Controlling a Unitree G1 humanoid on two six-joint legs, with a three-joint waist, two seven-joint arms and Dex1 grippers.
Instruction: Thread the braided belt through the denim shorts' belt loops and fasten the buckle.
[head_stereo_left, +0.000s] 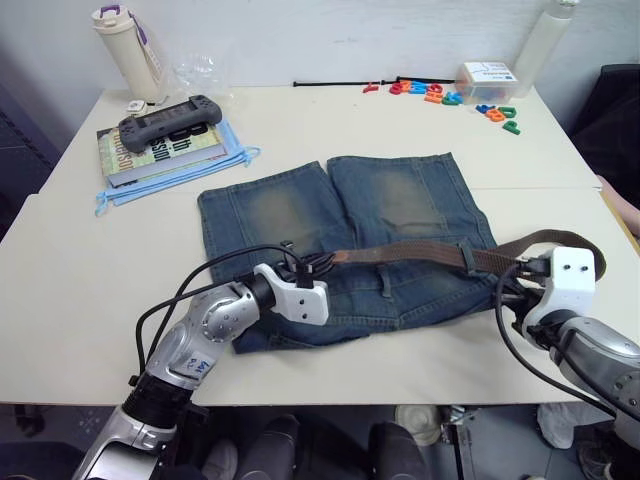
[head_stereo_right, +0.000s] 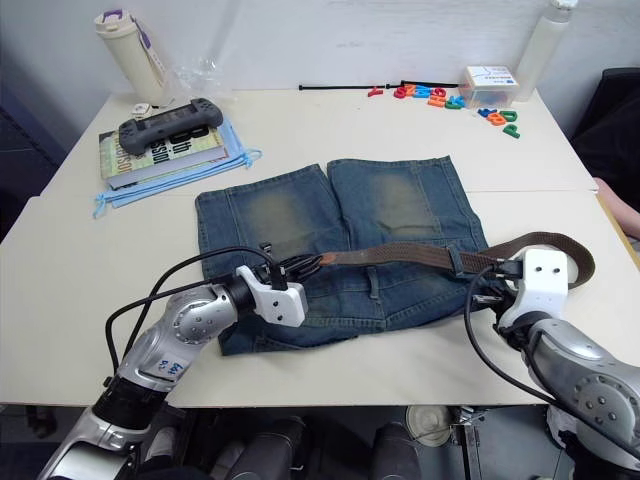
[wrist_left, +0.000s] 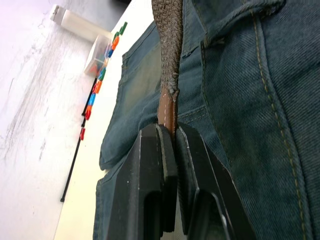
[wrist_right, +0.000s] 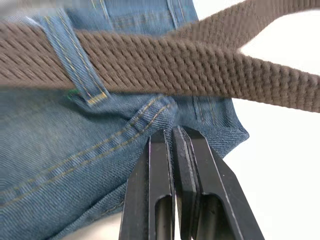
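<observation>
The denim shorts (head_stereo_left: 345, 240) are lying flat in the middle of the pale surface (head_stereo_left: 60, 300). They are made of thick blue cloth with yellow stitching, and each of the two legs has one faded tan patch. The braided belt (head_stereo_left: 420, 255) is lying across the lower part of the shorts. It is a long, bumpy, dark-brown woven strap. At the right edge of the shorts it is passing under one of the belt loops (wrist_right: 75, 60), a narrow blue strip, then curving round in a loop at the right of the frame.

The left tool (wrist_left: 172, 145) is pinching the belt's smooth tan leather tip between its two black fingers. The right tool (wrist_right: 173, 145) is sitting at the shorts' corner with its two fingers pressed together; whether any cloth is caught between them cannot be told.

In the upper left, one grey game controller (head_stereo_left: 165, 120) is resting on a book (head_stereo_left: 150, 155). In the upper right, many small colourful plastic letters (head_stereo_left: 450, 97) are lying scattered.
</observation>
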